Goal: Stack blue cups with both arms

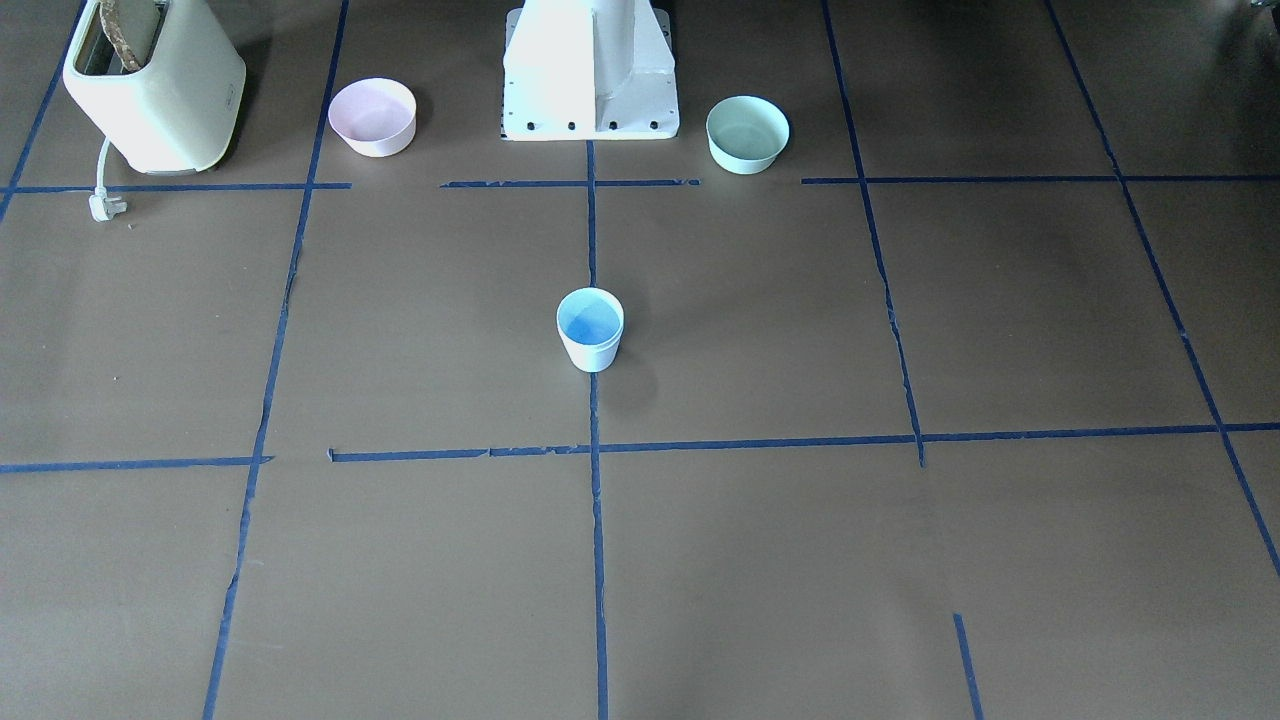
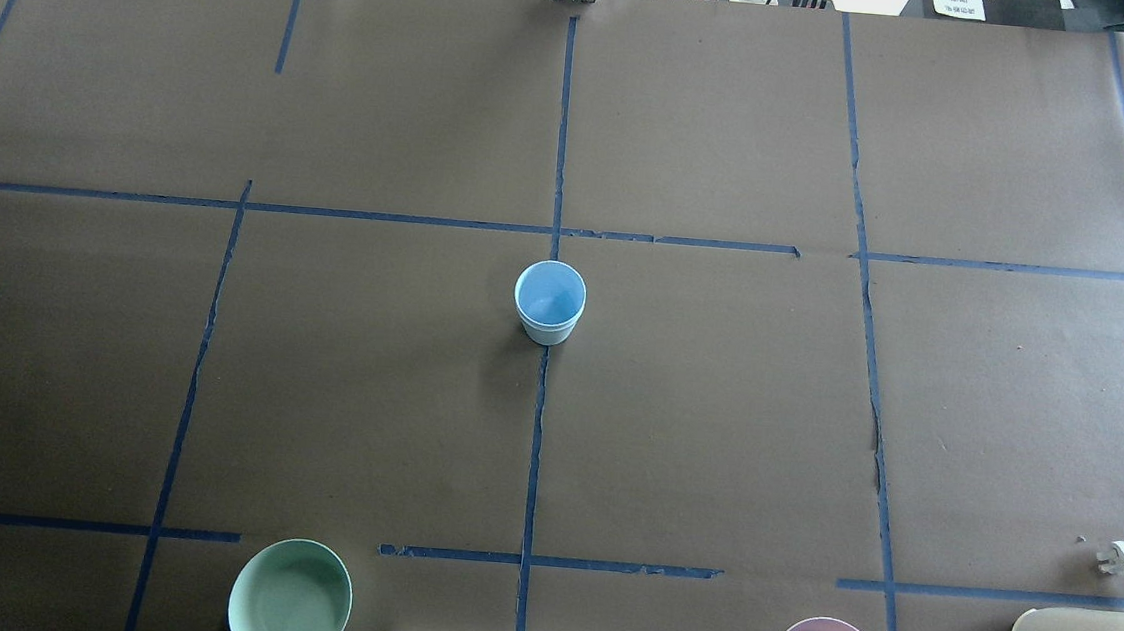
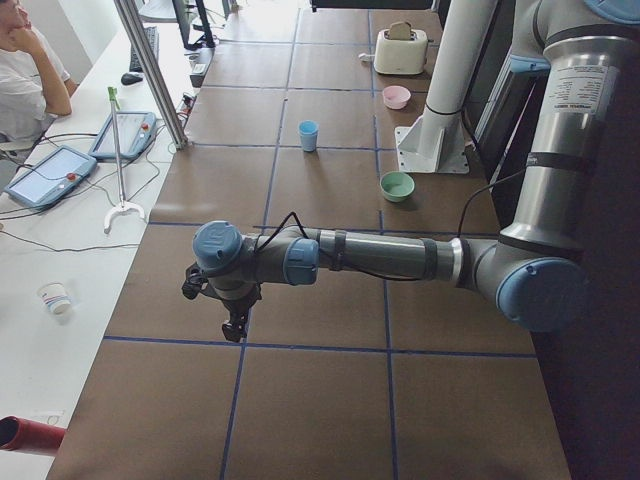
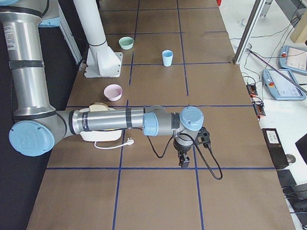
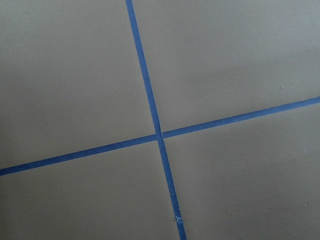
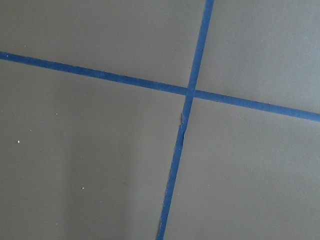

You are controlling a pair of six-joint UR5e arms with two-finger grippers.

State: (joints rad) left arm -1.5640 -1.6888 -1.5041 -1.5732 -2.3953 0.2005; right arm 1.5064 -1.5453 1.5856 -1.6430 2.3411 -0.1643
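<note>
A pale blue tapered plastic cup [image 2: 550, 303] stood upright at the centre of the brown table [image 2: 316, 386], on a blue tape line [image 2: 538, 434]. It sat well apart from both grippers: at 1 o'clock from the black two-finger left gripper [image 3: 235, 325] and at 12 o'clock from the matching right gripper [image 4: 183, 160]. It could not be told how far either's jaws were parted, but they held nothing.

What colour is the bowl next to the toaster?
The bowl is pale pink, clearest in the exterior front-facing view.

Blue cups [image 1: 590, 347] nested, upright, central
</note>
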